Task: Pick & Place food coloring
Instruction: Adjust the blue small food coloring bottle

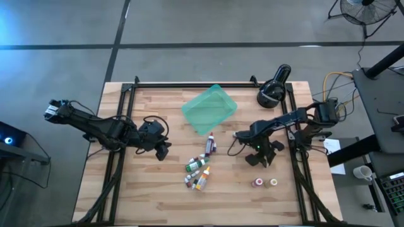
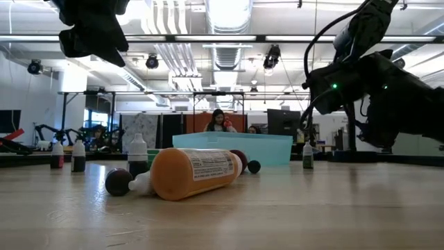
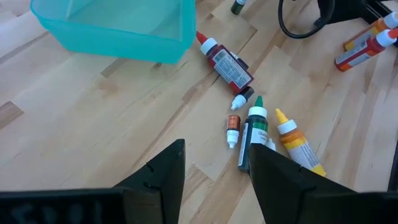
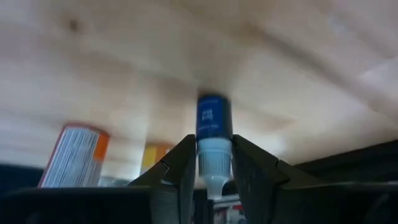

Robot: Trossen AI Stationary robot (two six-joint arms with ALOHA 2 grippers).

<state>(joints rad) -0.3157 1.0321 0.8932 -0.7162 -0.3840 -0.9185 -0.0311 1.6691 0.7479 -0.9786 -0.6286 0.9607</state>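
Wooden slatted table (image 1: 158, 189): right gripper (image 4: 214, 177) fingers bracket the white cap of a small blue food-coloring bottle (image 4: 214, 124); whether they clamp it cannot be told. Left gripper (image 3: 214, 171) hovers with fingers parted and empty near the translucent teal rectangular plastic tray (image 3: 124, 25).

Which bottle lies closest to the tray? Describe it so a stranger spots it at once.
Start at the teal tray toward the far side of the wooden table. Just off its near corner a dark red bottle lies on its side. Its tip points at the tray.
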